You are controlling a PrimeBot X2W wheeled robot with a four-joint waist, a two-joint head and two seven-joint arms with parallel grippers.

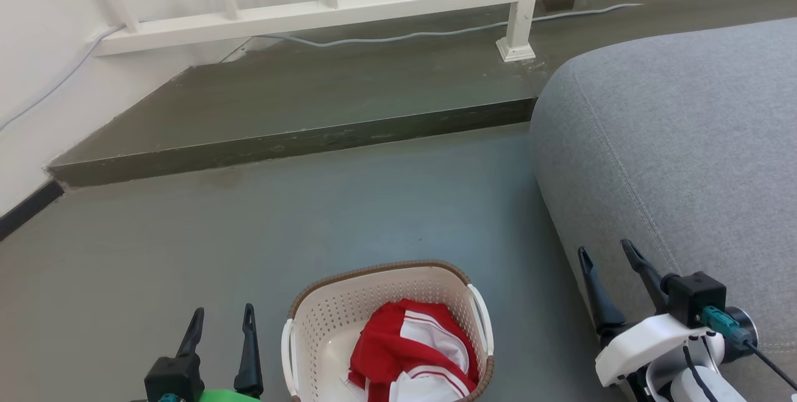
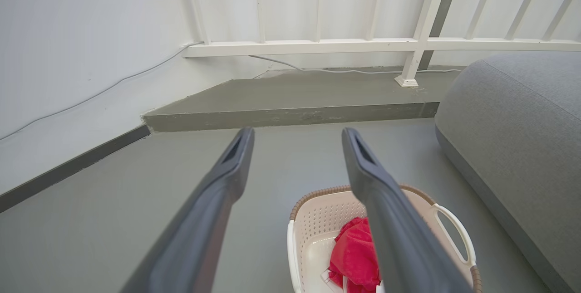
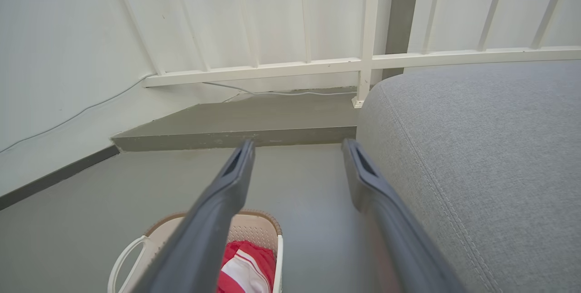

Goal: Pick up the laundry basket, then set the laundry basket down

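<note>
Head view: laundry basket [image 1: 324,315] on floor [image 1: 373,203], bottom centre, holding red-and-white garment [image 1: 411,346]. Left pincer [image 1: 224,308] and right pincer [image 1: 603,246] flank it, both spread, empty.
Left wrist view: laundry basket lower right, partly behind one finger.
Right wrist view: grey sofa [image 3: 476,170] close right; raised step [image 3: 236,125] ahead.

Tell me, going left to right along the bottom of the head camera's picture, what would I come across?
Left gripper, open → laundry basket with red-and-white clothing inside → right gripper, open.
</note>
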